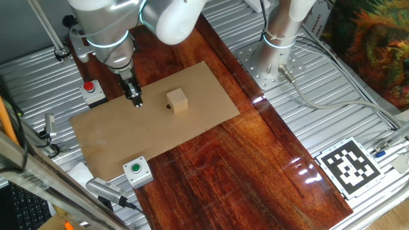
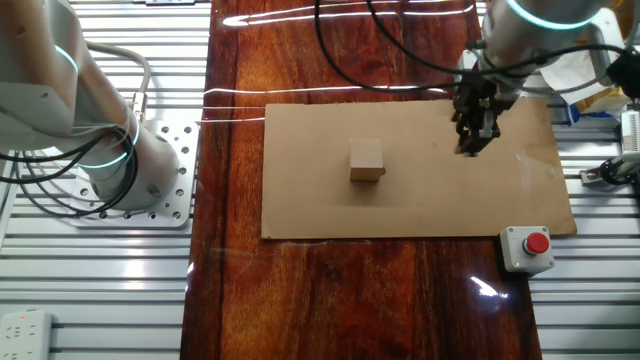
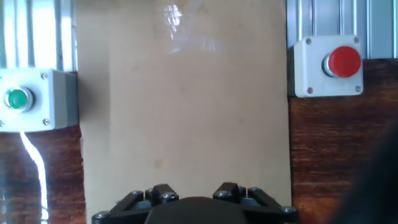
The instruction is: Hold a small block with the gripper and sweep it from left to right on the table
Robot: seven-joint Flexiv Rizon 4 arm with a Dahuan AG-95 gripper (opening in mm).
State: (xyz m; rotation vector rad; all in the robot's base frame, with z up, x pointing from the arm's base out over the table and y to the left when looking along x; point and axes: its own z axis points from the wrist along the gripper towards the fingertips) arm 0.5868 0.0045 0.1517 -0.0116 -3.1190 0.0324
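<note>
hovering over the tan board (image 1: 153, 131) on the glossy wood-grain table (image 1: 255, 166), the black end effector (image 1: 135, 97) holds nothing; its finger gap cannot be told. the small wooden block (image 1: 177, 100) sits apart from it near the board's middle, beside 1 black dot. a red button box (image 1: 93, 91) and a green button box (image 1: 137, 170) flank the board.

One small block (image 1: 177, 99), two button boxes (image 1: 137, 170) (red (image 1: 93, 91), green), one board (image 1: 128, 134)

We see the small block (image 1: 177, 99), a plain tan cube, upright mid-board, centred on the table (image 1: 255, 166).
</note>
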